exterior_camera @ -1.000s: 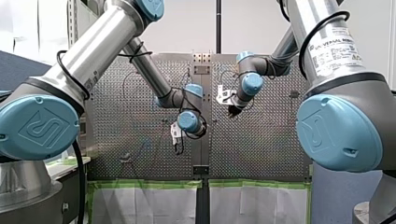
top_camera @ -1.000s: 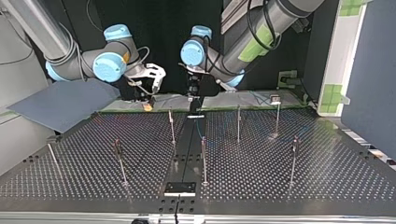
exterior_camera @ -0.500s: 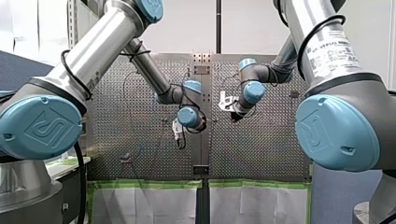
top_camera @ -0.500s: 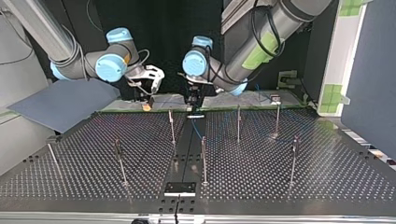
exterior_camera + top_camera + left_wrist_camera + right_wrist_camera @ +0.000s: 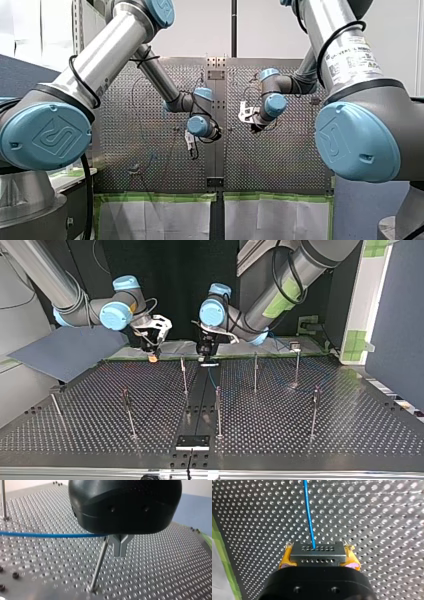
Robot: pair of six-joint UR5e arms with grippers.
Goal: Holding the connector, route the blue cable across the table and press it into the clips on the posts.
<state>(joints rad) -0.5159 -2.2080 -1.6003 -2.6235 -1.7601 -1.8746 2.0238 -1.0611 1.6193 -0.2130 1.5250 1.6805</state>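
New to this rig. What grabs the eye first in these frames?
The thin blue cable first: it runs straight from the grey perforated connector block, clamped between my right gripper's yellow pads, out over the perforated metal table. In the top view, thin metal posts stand scattered across that table, and in the left wrist view my left gripper hangs beside one.

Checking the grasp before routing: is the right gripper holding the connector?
Yes, the right wrist view shows the grey connector clamped between the right gripper's yellow pads, the blue cable leading out of it.
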